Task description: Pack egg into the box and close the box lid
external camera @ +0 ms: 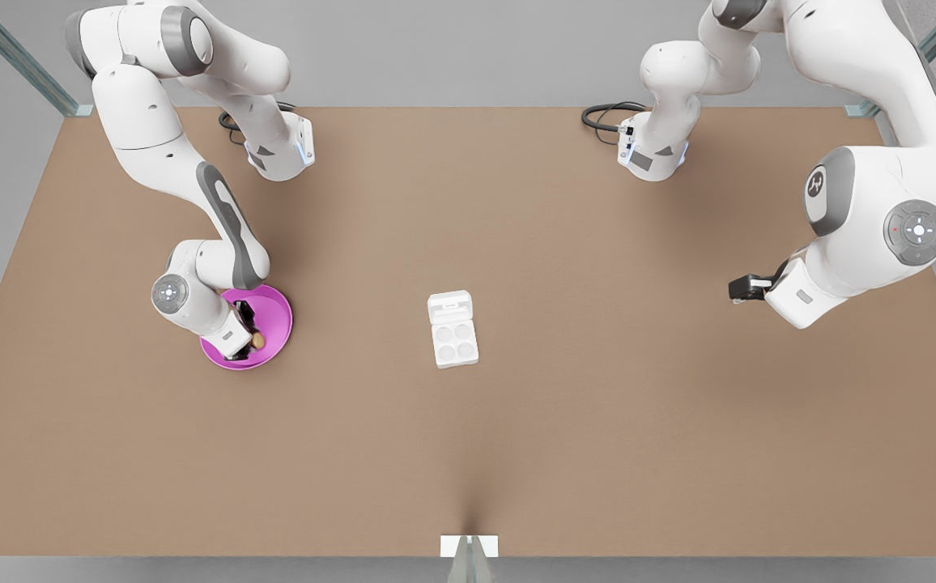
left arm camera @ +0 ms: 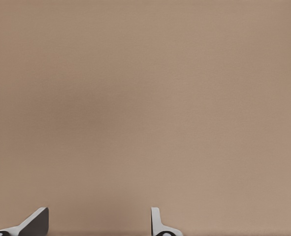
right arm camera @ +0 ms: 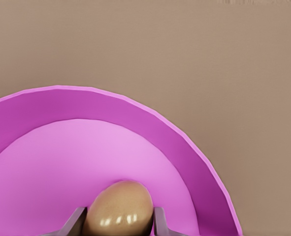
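1. Grasping is the step in hand: the egg [right arm camera: 118, 207] is bracketed by the right gripper [external camera: 246, 338] on the plate [right arm camera: 61, 147]; firm clamping cannot be told.
2. The left gripper [left arm camera: 98, 223] is held spread over bare table [left arm camera: 145, 98], waiting.
3. Next, a lift and carry to the box [external camera: 455, 342] is called for; its lid [external camera: 449, 307] is open.

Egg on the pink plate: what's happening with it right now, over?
Right gripper down in pink plate, fingers either side of egg. Left gripper open, waiting over bare table. Box open, box lid folded back, path unobstructed.
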Motion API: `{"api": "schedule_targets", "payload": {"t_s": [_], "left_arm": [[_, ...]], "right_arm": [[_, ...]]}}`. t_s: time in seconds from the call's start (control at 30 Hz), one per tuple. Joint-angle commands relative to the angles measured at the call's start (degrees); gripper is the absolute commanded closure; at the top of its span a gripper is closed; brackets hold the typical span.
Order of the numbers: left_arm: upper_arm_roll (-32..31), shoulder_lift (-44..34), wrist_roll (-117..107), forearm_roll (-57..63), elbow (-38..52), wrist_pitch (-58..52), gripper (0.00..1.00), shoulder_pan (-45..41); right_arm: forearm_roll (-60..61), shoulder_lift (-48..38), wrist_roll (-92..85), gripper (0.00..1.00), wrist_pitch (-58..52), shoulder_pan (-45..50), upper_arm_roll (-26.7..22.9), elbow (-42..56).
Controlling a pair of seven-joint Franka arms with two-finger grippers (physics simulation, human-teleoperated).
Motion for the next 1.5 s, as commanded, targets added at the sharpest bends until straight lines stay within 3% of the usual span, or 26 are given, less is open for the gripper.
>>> {"api": "schedule_targets", "payload": {"t_s": [0.0, 0.6, 0.73, 0.97, 1.07, 1.23, 1.47], "left_arm": [[0.0, -0.06, -0.01, 0.01, 0.03, 0.02, 0.0, 0.0], [0.0, 0.03, -0.01, 0.09, 0.03, 0.11, 0.0, 0.0], [0.0, 0.03, -0.01, 0.18, 0.03, 0.11, 0.0, 0.0], [0.0, 0.03, -0.27, 0.18, 0.03, 0.11, 0.0, -0.44], [0.0, 0.03, -0.27, 0.18, 0.03, 0.55, 0.0, -0.61], [0.0, 0.12, -0.36, 0.27, 0.03, 0.55, 0.0, -0.79], [0.0, 0.12, -0.36, 0.27, 0.03, 0.9, 0.0, -0.79]], "right_arm": [[0.0, -0.04, -1.01, 0.42, 0.0, 0.0, 0.05, 0.02], [0.0, 0.4, -0.13, 0.42, 0.0, 0.09, 0.14, 0.46], [3.69, -1.1, 0.75, 0.42, -6.68, 0.88, 0.31, 5.82], [10.81, 11.03, 24.3, 0.42, -8.79, 17.84, 1.19, 27.44], [10.99, 14.46, 31.77, 0.42, -8.0, 24.16, 1.19, 32.19], [13.18, 14.81, 39.51, 0.42, -7.56, 33.92, 1.37, 33.77], [13.27, 19.64, 42.5, 0.42, -5.8, 35.51, 1.63, 38.43]]}}
